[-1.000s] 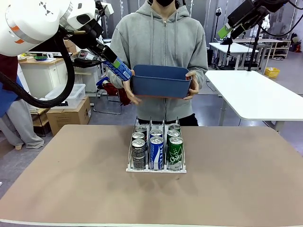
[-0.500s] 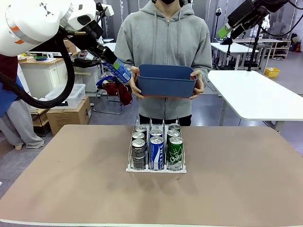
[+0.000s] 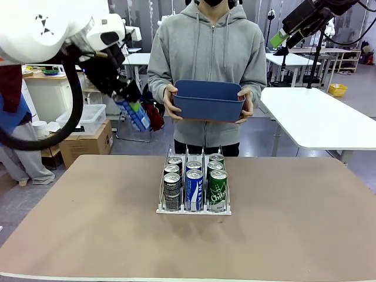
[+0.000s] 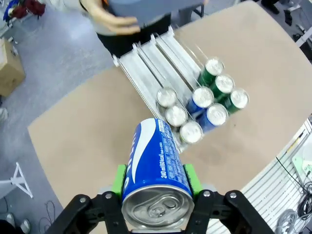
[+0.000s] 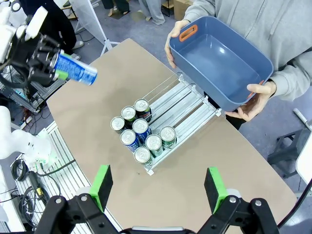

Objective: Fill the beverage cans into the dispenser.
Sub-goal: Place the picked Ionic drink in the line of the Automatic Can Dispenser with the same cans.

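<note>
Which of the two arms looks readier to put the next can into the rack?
The left: its tool already grips a blue can above the table. The right tool hangs open and empty, high and off to the side of the rack.

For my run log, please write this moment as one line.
left gripper: shut on blue can, above table | right gripper: open, raised | rack: eight cans | person: holding empty blue bin

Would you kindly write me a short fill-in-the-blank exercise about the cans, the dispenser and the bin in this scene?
1. The left gripper is shut on a blue-and-white ____.
2. The dispenser holds ____ cans.
3. The middle lane holds ____ cans.
4. The person holds a ____ bin with both hands.

Missing words: can; eight; two; blue
</note>
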### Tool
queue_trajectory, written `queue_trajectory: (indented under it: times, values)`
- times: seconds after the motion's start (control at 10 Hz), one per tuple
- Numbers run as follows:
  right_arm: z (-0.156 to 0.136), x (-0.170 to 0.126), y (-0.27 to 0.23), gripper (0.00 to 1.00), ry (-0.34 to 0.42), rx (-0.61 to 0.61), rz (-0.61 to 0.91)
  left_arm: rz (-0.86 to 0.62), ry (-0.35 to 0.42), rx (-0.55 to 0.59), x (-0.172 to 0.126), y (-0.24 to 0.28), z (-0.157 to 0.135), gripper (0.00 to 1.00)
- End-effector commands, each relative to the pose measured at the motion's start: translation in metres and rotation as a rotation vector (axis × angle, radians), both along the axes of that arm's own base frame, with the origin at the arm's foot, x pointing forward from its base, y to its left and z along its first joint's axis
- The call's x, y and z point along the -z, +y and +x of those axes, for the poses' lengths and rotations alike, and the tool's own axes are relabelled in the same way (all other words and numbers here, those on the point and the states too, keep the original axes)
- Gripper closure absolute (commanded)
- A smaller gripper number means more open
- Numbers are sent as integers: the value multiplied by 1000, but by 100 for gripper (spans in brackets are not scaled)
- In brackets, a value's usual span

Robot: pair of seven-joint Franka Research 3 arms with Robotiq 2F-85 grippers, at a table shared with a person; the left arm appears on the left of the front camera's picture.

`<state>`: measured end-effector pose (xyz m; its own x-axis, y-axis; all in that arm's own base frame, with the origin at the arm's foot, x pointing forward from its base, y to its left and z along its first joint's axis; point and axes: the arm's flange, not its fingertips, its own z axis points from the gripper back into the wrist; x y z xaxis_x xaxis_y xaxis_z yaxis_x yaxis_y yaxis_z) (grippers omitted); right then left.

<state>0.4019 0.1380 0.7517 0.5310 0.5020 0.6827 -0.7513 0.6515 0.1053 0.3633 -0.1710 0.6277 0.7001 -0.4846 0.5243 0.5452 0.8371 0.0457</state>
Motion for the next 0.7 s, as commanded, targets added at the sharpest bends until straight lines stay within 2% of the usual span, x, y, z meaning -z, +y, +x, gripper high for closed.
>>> queue_trajectory:
  times: [0.0, 0.1, 0.4, 0.5, 0.6]
  values:
    - [-1, 1, 0, 0, 0, -3, 1, -39, 36, 8, 20, -8, -27, 43]
    - [-1, 1, 0, 0, 0, -3, 1, -37, 40, 31, 30, -13, -39, 43]
    - [-1, 1, 0, 0, 0, -3, 1, -14, 137, 114, 44, -13, -69, 43]
    - [-1, 1, 0, 0, 0, -3, 1, -10, 153, 231, 42, -13, -69, 43]
    - [-1, 1, 0, 0, 0, -3, 1, 16, 109, 73, 49, -19, -63, 43]
